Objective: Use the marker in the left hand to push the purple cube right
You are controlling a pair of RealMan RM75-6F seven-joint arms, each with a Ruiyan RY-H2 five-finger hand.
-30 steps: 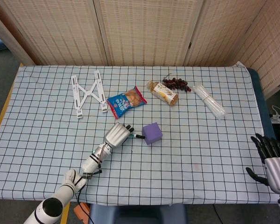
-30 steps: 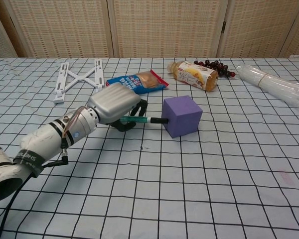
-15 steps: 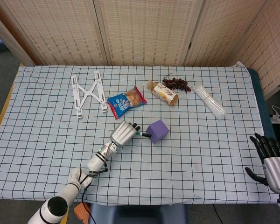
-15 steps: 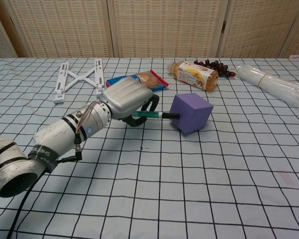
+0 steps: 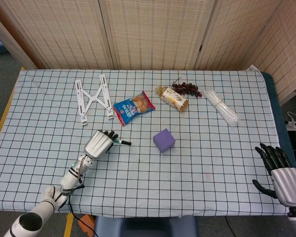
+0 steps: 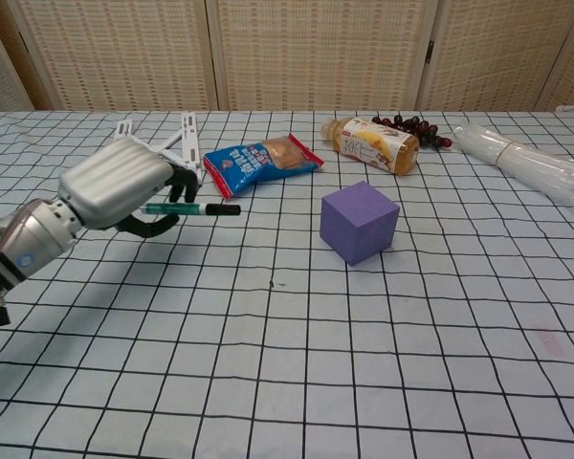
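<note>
Left hand: my left hand (image 5: 98,144) hangs over the counter's (image 5: 227,163) left-of-middle stretch, toward the near edge, well apart from the cube.
Left fingers: my fingers (image 6: 177,182) are wrapped round the marker (image 6: 193,208), gripping it tight, with the dark tip poking out to the right.
Marker: it lies roughly level in my grip and the tip points at the purple cube (image 5: 164,140), with open cloth between them, touching nothing.
Purple cube: it sits near the middle of the counter, flat on the checked cloth, nothing against it.
Right hand: my right hand (image 5: 281,174) is off past the counter's near right corner, fingers apart and holding nothing.
Far edge, left: a white folding stand (image 5: 93,98) lies flat.
Far edge, middle: a blue snack packet (image 5: 133,108) sits beside a small bottle on its side (image 5: 171,98), with a bunch of dark grapes (image 5: 186,89) just behind that bottle.
Far edge, right: a clear plastic bundle (image 5: 221,107) lies on its side.
</note>
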